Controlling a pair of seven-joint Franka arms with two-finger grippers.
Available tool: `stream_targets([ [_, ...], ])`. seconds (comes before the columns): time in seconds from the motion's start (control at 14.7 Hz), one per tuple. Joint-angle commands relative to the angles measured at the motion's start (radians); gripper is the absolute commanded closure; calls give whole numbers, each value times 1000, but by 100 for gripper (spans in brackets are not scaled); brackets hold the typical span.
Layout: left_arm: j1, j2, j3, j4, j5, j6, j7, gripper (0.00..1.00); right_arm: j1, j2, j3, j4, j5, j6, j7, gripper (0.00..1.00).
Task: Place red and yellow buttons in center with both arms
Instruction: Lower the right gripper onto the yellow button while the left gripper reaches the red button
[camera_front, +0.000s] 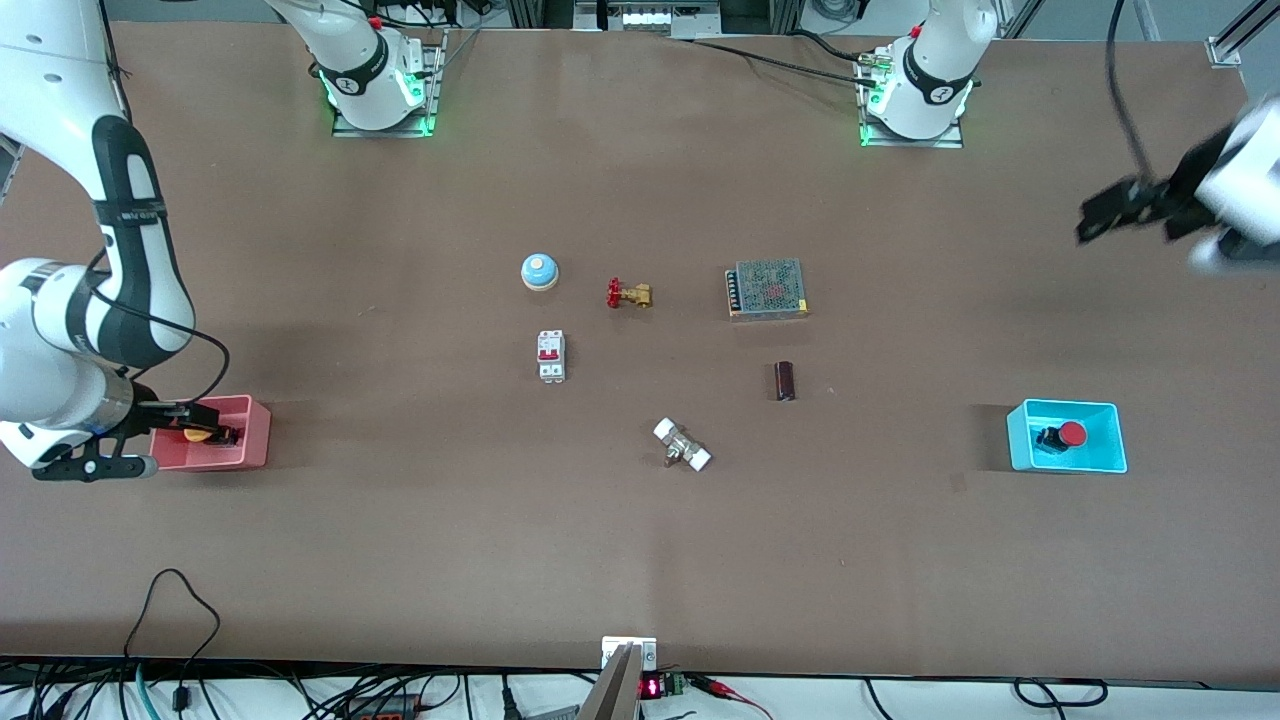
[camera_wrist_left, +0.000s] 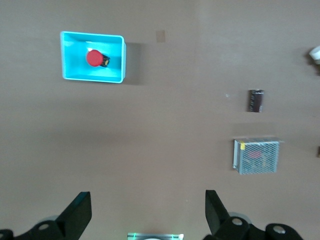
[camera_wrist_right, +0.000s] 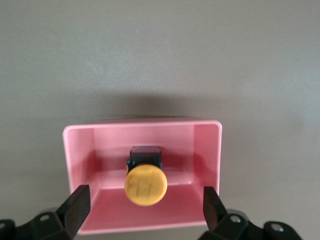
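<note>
The yellow button (camera_front: 197, 434) lies in a pink bin (camera_front: 245, 450) at the right arm's end of the table. In the right wrist view its cap (camera_wrist_right: 145, 186) sits in the bin (camera_wrist_right: 206, 150). My right gripper (camera_front: 205, 425) is open just over this bin, its fingers (camera_wrist_right: 80, 200) on either side of the cap and apart from it. The red button (camera_front: 1072, 433) lies in a cyan bin (camera_front: 1065, 466) at the left arm's end; it also shows in the left wrist view (camera_wrist_left: 94, 58). My left gripper (camera_front: 1095, 215) hangs open and empty (camera_wrist_left: 148, 210) over bare tabletop, away from the cyan bin (camera_wrist_left: 92, 77).
Around the table's center (camera_front: 660, 370) lie a blue-and-white bell (camera_front: 539, 270), a brass valve with a red handle (camera_front: 628, 294), a mesh-topped metal box (camera_front: 768, 289), a white breaker (camera_front: 551, 355), a dark cylinder (camera_front: 785, 381) and a white-ended fitting (camera_front: 682, 444).
</note>
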Motion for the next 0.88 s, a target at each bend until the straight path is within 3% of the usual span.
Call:
stream_targets([
  [0.0,5,200,-1,139,12,16,0,0,-21,25,10,24,-8,4,-38,0],
  [0.27,14,298,7,100,56,207,30,0,-36,40,13,24,8,4,-50,0],
  [0.82,164,400,4,-72,53,596,231,0,-44,69,18,25,43,4,-59,0],
])
